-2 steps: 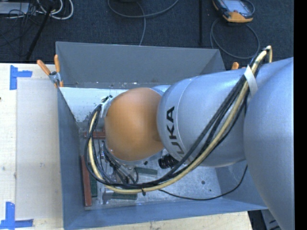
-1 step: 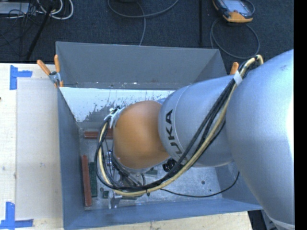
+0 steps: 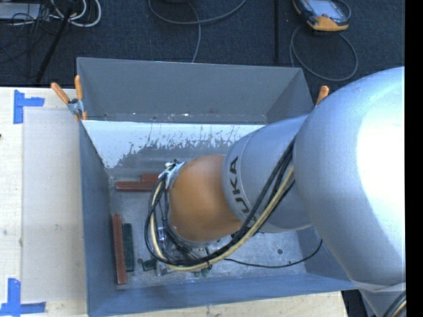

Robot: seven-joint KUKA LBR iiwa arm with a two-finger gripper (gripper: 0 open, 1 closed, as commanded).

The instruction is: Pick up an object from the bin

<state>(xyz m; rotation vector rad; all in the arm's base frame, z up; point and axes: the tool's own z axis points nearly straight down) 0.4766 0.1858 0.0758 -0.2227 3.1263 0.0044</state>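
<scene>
Down in the bin [image 3: 92,177] lie a short brown bar [image 3: 137,184], a long brown bar [image 3: 119,251] and a green strip [image 3: 127,246]; the claw [image 3: 183,249] is too hidden to tell its state.

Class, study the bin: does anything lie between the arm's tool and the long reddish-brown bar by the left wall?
Yes. A dark green bar lies right beside the reddish-brown bar, on the side facing the tool, which sits low under the orange wrist cover.
</scene>
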